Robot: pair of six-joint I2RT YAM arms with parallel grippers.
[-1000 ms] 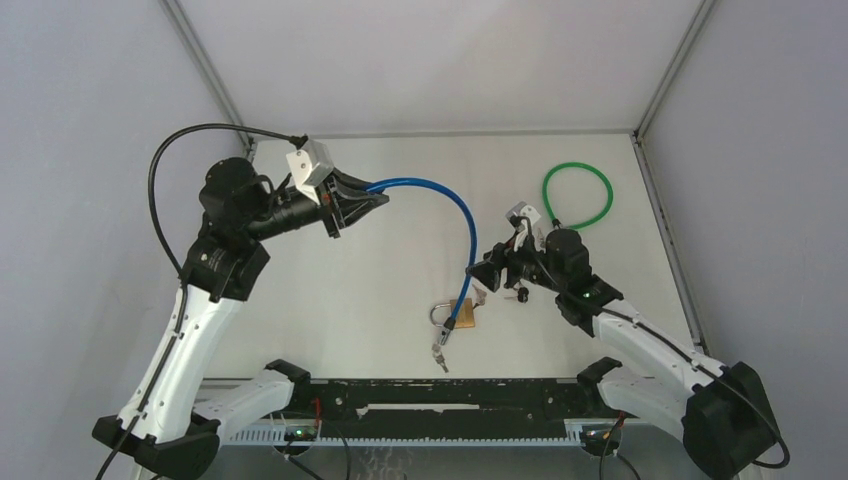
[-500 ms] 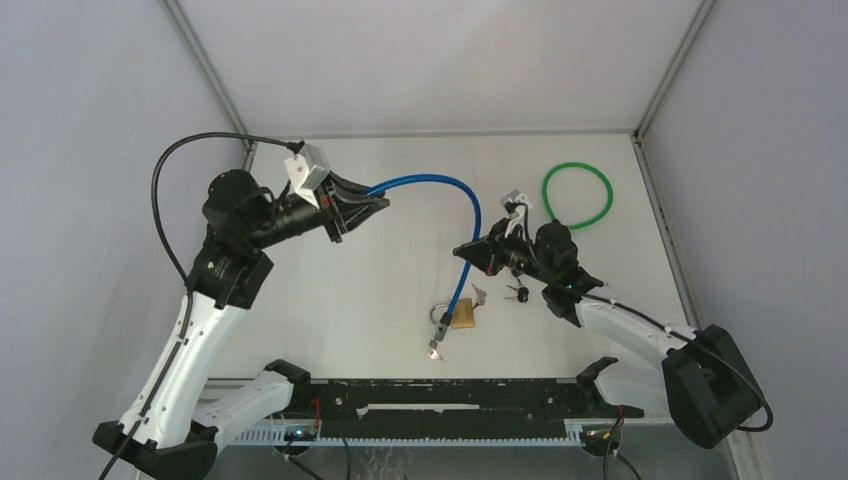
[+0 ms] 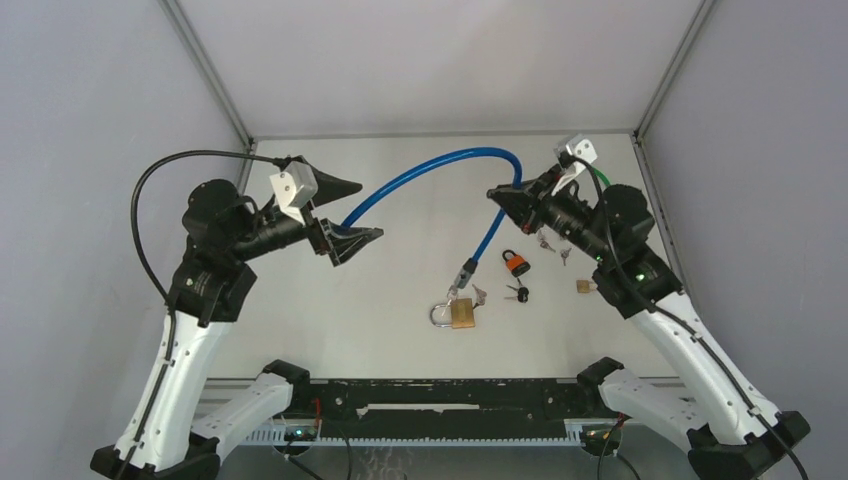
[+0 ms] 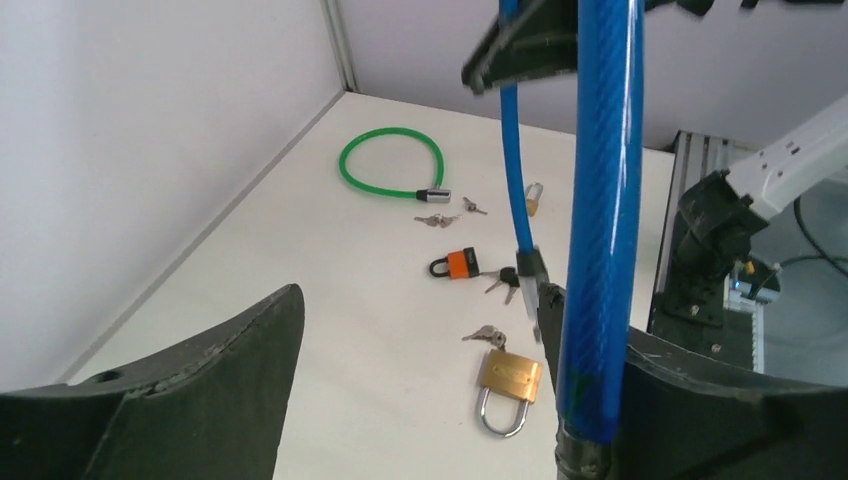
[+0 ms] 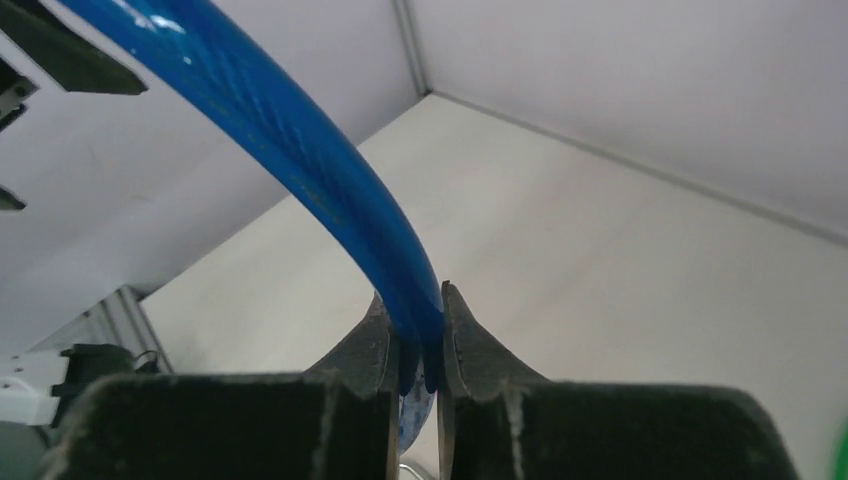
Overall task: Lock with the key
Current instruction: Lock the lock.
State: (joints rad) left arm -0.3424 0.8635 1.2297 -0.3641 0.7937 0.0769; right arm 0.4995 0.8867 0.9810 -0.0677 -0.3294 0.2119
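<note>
Tabletop [image 3: 350, 330] is carrying several locks, so picking the right lock/key pair is mattering here

Blue cable lock [image 3: 430, 165], the biggest item & prob. the task's thing, is arching in the air from L side to R side, above the tabletop's far half. One end is sitting at the L gripper [image 3: 365, 210], whose jaws are standing wide. The cable is only leaning along one finger there, not being pinched. R gripper [image 3: 497, 196] is clamping narrow on the cable partway along. Beyond that grip the free end [image 3: 467, 269] is dangling over mid-tabletop, just above the brass padlock [image 3: 462, 314]. Can't tell if it's touching.

Green cable lock [image 4: 342, 160] is lying looped near the far R corner. The orange padlock [image 3: 516, 264] is lying R of centre, w/ a small brass padlock [image 3: 583, 286] nearer the R edge. Black-headed keys [image 3: 518, 293] are lying btw the orange & brass padlocks. Another bunch [image 4: 485, 335] is sitting just beside the brass one.

Judging the step: bringing both cable ends together. To do it well:
- R should be holding firm, since the cable looks springy & L is giving no support
- L should be re-gripping close behind its end piece, for control
- keep the dangling tip from dragging the padlocks/keys
- which key fits is unclear, so be checking before inserting
</note>
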